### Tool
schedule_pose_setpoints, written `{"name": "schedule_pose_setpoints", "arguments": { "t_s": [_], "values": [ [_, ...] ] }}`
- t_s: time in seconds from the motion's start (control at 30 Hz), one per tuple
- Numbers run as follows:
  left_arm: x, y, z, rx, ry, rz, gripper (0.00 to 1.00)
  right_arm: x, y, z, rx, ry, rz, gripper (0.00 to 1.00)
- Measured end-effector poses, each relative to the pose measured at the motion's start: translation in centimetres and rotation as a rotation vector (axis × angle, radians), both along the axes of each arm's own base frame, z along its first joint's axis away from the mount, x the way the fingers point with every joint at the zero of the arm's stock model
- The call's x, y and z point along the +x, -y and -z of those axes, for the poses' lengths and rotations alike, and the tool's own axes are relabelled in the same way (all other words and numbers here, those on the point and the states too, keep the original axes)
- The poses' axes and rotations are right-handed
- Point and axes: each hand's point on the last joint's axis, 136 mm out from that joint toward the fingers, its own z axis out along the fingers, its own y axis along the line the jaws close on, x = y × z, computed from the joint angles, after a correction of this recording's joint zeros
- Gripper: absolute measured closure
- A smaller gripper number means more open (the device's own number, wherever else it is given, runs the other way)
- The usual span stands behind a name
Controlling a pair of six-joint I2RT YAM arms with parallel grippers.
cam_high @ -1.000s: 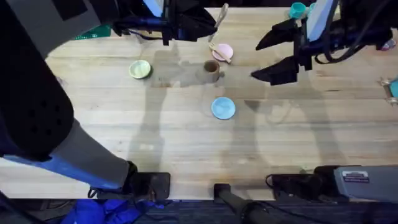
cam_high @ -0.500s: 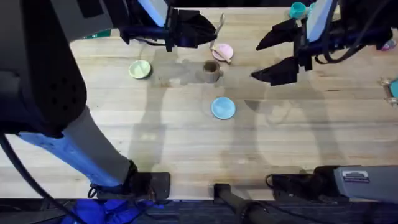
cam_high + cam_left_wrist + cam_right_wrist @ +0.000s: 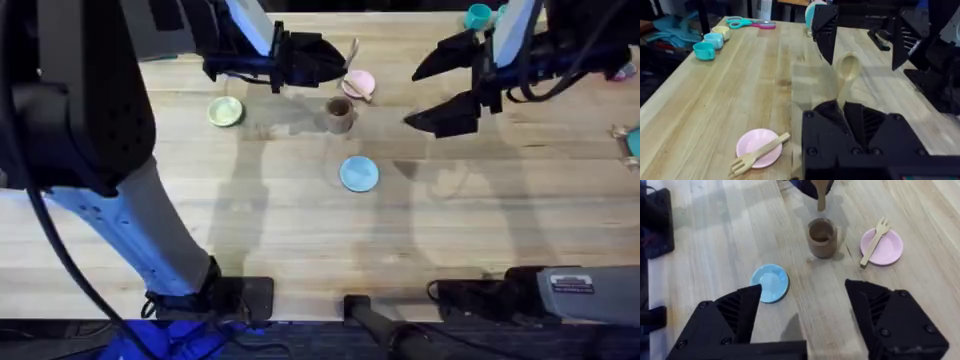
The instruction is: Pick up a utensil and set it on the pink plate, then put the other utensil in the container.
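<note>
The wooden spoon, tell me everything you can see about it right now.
The wooden spoon is small, pale and plain, with a rounded bowl end. It is off the table, its handle clamped in the jaws of the left gripper, bowl end pointing away from the gripper. The right wrist view shows one end hanging above the brown container, not yet inside.

Taking the container [image 3: 340, 114] as landmark: plate [image 3: 359, 83] behind and just right, fork [image 3: 354, 85] lying across it; second plate [image 3: 359, 173] in front, slightly right; third plate [image 3: 225, 111] well left; spoon [image 3: 351, 50] behind, raised above table [image 3: 300, 230]
</note>
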Motion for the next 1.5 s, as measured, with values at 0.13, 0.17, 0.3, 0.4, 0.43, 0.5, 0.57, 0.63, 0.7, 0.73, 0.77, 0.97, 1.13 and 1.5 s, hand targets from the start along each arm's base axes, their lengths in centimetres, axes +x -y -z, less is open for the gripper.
{"name": "schedule_pose_setpoints", "arguments": {
  "t_s": [0.13, 0.17, 0.3, 0.4, 0.43, 0.5, 0.57, 0.63, 0.7, 0.73, 0.77, 0.97, 1.13, 1.5],
  "values": [
    [0.0, 0.0, 0.1, 0.000, 0.004, 0.000, 0.960, 0.0, 0.0, 0.0, 0.000, 0.001, 0.000, 0.005],
    [0.0, 0.0, 0.1, 0.001, 0.004, 0.000, 0.960, 0.0, 0.0, 0.0, 0.000, 0.002, -0.001, 0.005],
    [0.1, 0.0, 0.2, 0.008, 0.005, -0.003, 0.960, 0.0, 0.0, 0.0, -0.001, 0.003, -0.002, 0.005],
    [0.1, 0.0, 0.3, 0.011, 0.005, -0.003, 0.960, 0.0, 0.0, 0.0, -0.001, 0.003, -0.002, 0.005],
    [0.0, 0.1, 0.3, 0.012, 0.005, -0.002, 0.960, 0.0, 0.0, 0.0, -0.001, 0.003, -0.002, 0.005],
    [0.0, 0.2, 0.4, 0.017, 0.004, 0.000, 0.960, 0.0, 0.0, 0.0, -0.001, 0.003, -0.002, 0.005],
    [-0.2, 0.5, 0.6, 0.030, -0.002, 0.003, 0.960, 0.0, 0.0, 0.0, -0.001, 0.003, -0.002, 0.005],
    [-0.3, 0.8, 0.9, 0.043, -0.003, 0.009, 0.960, 0.0, 0.0, 0.0, -0.001, 0.003, -0.002, 0.005],
    [-0.4, 1.1, 1.0, 0.052, -0.004, 0.013, 0.960, 0.0, 0.0, 0.0, -0.001, 0.003, -0.002, 0.005],
    [-0.5, 1.2, 1.1, 0.058, -0.005, 0.014, 0.960, 0.0, 0.0, 0.0, -0.001, 0.003, -0.002, 0.005],
    [-0.5, 1.2, 1.3, 0.066, -0.011, 0.013, 0.960, 0.0, 0.0, 0.0, -0.001, 0.003, -0.002, 0.005],
    [-0.4, 1.1, 1.9, 0.100, -0.015, 0.002, 0.960, 0.0, 0.0, 0.0, -0.001, 0.003, -0.002, 0.005],
    [-0.4, 1.1, 2.1, 0.109, 0.003, 0.000, 0.959, 0.0, 0.0, 0.0, -0.001, 0.003, -0.002, 0.005],
    [-0.2, 1.2, 4.4, 0.091, -0.035, 0.014, 0.959, 0.0, 0.0, 0.0, -0.001, 0.003, -0.002, 0.005]
  ]
}}
